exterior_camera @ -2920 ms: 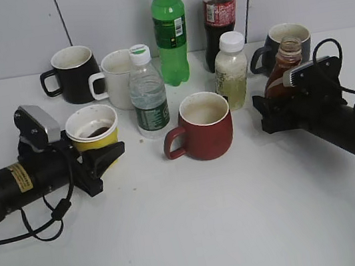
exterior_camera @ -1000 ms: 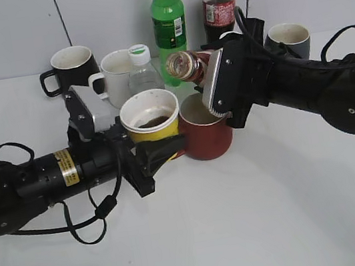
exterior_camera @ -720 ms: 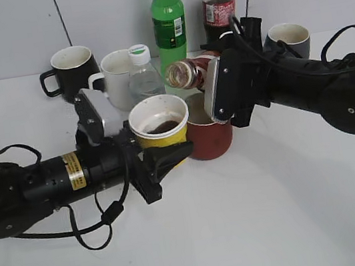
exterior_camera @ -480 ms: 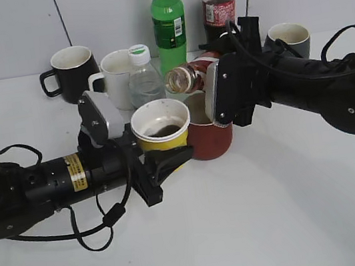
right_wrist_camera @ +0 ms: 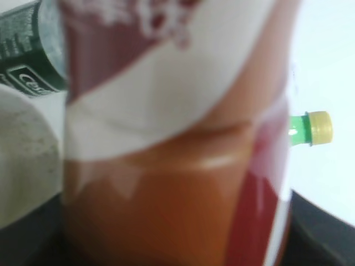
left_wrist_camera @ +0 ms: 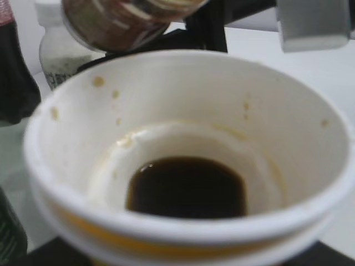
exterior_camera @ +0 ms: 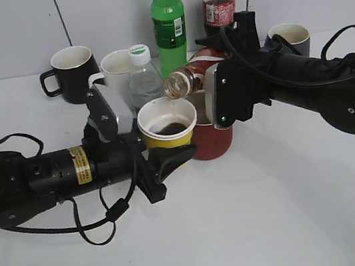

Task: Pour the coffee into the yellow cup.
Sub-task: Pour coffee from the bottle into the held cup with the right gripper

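Observation:
My left gripper [exterior_camera: 162,166] is shut on the yellow cup [exterior_camera: 166,122], a white-lined paper cup held off the table with a little dark coffee at its bottom [left_wrist_camera: 186,185]. My right gripper [exterior_camera: 216,96] is shut on the coffee bottle [exterior_camera: 189,78], a clear bottle with a red and white label and brown liquid, tipped on its side. Its open mouth sits just above the cup's far rim, also seen in the left wrist view [left_wrist_camera: 133,22]. The right wrist view is filled by the bottle's body [right_wrist_camera: 177,166]. No stream of liquid shows.
A red mug [exterior_camera: 211,138] stands right behind the cup, under the bottle. Behind stand a water bottle [exterior_camera: 144,77], white mug [exterior_camera: 114,72], black mug [exterior_camera: 73,72], green bottle [exterior_camera: 169,23], cola bottle [exterior_camera: 219,5] and a dark mug [exterior_camera: 289,35].
My left gripper has carried the yellow cup right and up under the bottle. My right gripper has brought the bottle from the right and tipped it down to the cup's rim.

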Robot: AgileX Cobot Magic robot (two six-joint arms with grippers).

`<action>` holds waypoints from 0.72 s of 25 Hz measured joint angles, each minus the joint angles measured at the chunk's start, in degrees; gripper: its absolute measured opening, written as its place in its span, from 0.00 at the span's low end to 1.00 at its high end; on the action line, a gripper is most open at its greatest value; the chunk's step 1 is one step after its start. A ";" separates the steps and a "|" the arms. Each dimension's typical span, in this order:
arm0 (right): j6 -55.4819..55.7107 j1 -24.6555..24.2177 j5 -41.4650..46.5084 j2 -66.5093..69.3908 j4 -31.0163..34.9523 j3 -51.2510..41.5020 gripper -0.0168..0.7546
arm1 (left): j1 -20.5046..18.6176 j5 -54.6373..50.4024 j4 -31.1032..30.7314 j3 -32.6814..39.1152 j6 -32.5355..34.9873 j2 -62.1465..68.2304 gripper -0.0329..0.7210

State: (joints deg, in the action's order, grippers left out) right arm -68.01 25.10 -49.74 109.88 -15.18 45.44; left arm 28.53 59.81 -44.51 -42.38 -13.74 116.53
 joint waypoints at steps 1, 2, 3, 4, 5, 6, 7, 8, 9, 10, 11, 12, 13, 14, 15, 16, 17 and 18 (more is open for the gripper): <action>-0.05 0.00 -0.29 0.00 0.00 0.00 0.68 | 0.43 -0.97 -0.19 -0.54 0.00 0.00 0.55; -0.13 0.00 -0.70 0.00 0.00 0.00 0.68 | 0.58 -1.35 -0.26 -0.66 0.00 -0.05 0.55; -0.41 0.00 -0.96 0.00 0.00 0.00 0.68 | 0.72 -1.60 -0.33 -0.85 0.00 -0.05 0.55; -1.15 0.00 -1.18 0.00 0.00 0.00 0.68 | 1.11 -1.90 -0.34 -0.97 0.00 -0.11 0.55; -1.92 0.00 -1.24 0.00 0.00 0.00 0.68 | 1.10 -1.90 -0.39 -0.97 0.00 -0.16 0.55; -2.62 0.00 -1.36 0.00 0.00 0.00 0.68 | 1.10 -1.90 -0.45 -0.97 0.00 -0.20 0.55; -3.10 0.00 -1.49 0.00 0.00 0.00 0.68 | 1.10 -1.96 -0.50 -0.97 0.00 -0.20 0.55; -3.87 0.00 -1.55 0.00 0.04 0.00 0.68 | 1.10 -2.09 -0.43 -0.97 0.00 -0.20 0.55; -4.51 0.00 -1.55 0.00 0.06 0.00 0.68 | 1.10 -2.09 -0.43 -0.97 0.00 -0.20 0.55; -4.83 0.00 -1.55 0.00 0.06 0.00 0.68 | 1.10 -2.15 -0.38 -0.97 0.00 -0.20 0.55; -5.06 0.00 -1.55 0.00 0.06 0.00 0.68 | 1.10 -2.15 -0.38 -0.97 0.00 -0.20 0.55; -5.26 0.00 -1.55 0.00 0.06 0.00 0.68 | 1.10 -2.15 -0.38 -0.97 0.00 -0.20 0.55; -5.32 0.00 -1.55 0.00 0.06 0.00 0.68 | 1.10 -2.20 -0.38 -0.97 0.00 -0.20 0.55; -5.32 0.00 -1.55 0.00 0.06 0.00 0.68 | 1.10 -2.20 -0.38 -0.97 0.00 -0.20 0.55; -5.37 0.00 -1.55 0.00 0.06 0.00 0.68 | 1.10 -2.20 -0.38 -0.97 0.00 -0.20 0.55; -5.37 0.00 -1.55 0.00 0.11 0.00 0.68 | 1.10 -2.20 -0.38 -0.97 0.00 -0.20 0.55; -5.45 0.00 -1.55 0.00 0.11 0.00 0.68 | 1.10 -2.20 -0.38 -0.97 0.00 -0.20 0.55; -5.45 0.00 -1.55 0.00 0.11 0.00 0.68 | 1.10 -2.20 -0.38 -0.97 0.00 -0.20 0.55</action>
State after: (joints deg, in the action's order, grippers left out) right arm -73.46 25.10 -51.30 109.88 -15.07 45.44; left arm 29.64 57.61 -44.89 -43.35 -13.74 116.33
